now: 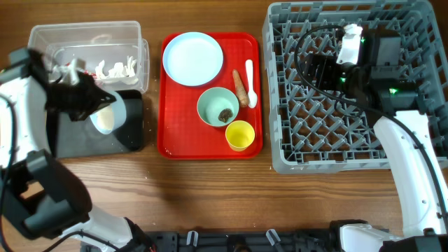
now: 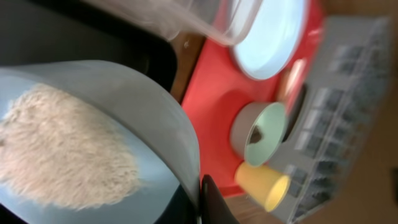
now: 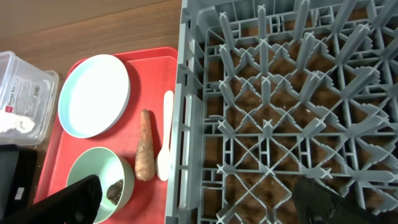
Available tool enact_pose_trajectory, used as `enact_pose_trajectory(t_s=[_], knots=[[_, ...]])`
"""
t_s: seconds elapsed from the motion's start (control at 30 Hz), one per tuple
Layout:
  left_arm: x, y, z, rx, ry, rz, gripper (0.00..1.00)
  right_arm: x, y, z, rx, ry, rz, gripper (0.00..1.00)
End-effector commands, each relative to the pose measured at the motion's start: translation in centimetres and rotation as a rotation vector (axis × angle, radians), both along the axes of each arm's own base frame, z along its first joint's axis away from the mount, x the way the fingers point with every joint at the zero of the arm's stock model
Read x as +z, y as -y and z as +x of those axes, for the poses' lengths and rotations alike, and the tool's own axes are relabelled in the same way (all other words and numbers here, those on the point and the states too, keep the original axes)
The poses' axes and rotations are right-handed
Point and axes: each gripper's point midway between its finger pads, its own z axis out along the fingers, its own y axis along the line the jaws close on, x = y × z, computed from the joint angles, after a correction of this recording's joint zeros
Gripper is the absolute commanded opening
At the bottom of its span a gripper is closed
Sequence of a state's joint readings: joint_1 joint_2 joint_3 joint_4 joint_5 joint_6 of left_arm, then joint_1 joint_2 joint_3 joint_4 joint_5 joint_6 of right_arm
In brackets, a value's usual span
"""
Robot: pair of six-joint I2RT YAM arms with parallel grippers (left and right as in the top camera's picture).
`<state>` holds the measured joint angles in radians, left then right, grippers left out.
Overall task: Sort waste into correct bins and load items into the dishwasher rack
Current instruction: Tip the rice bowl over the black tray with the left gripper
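Light blue plastic bowl (image 1: 106,117) of white rice grains (image 2: 62,146): tilted over black plastic tray (image 1: 133,136), left edge of surface (image 1: 210,196), rim pinched by left gripper (image 1: 89,103). Right gripper (image 3: 199,202): spread, above grey plastic dishwasher rack (image 3: 280,93), right edge

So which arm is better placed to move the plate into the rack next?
Probably right. The right gripper is open above the rack, near the plate; the left gripper is shut on the rice bowl, tipped over the black tray.
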<state>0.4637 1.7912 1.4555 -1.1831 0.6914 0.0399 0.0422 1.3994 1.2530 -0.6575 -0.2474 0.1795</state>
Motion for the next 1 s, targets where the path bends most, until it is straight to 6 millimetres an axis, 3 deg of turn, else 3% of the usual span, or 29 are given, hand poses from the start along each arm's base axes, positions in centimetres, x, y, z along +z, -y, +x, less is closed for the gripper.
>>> enact_pose_trajectory(t_s=[0.0, 0.2, 0.37, 0.5, 0.7, 0.97], knots=[[1.3, -1.4, -0.2, 0.062, 0.196, -0.245, 0.04, 0.7, -0.3, 0.3, 0.006, 0.014, 0.018, 1.0], [2.0, -5.5, 0.0, 0.211, 0.342, -0.44, 0.04, 0.8, -0.3, 0.5, 0.001, 0.022, 0.023, 1.0], [6.1, -6.1, 0.5, 0.235, 0.508, -0.633, 0.04, 0.8, -0.3, 0.5, 0.001, 0.02, 0.023, 0.99], [7.4, -6.4, 0.4, 0.283, 0.488, -0.744, 0.04, 0.8, -0.3, 0.5, 0.001, 0.02, 0.023, 1.0], [7.4, -6.4, 0.4, 0.356, 0.361, -0.839, 0.04, 0.8, -0.3, 0.5, 0.001, 0.019, 0.023, 1.0], [7.3, -6.4, 0.4, 0.355, 0.363, -0.834, 0.04, 0.8, -0.3, 0.4, 0.001, 0.019, 0.024, 1.0]])
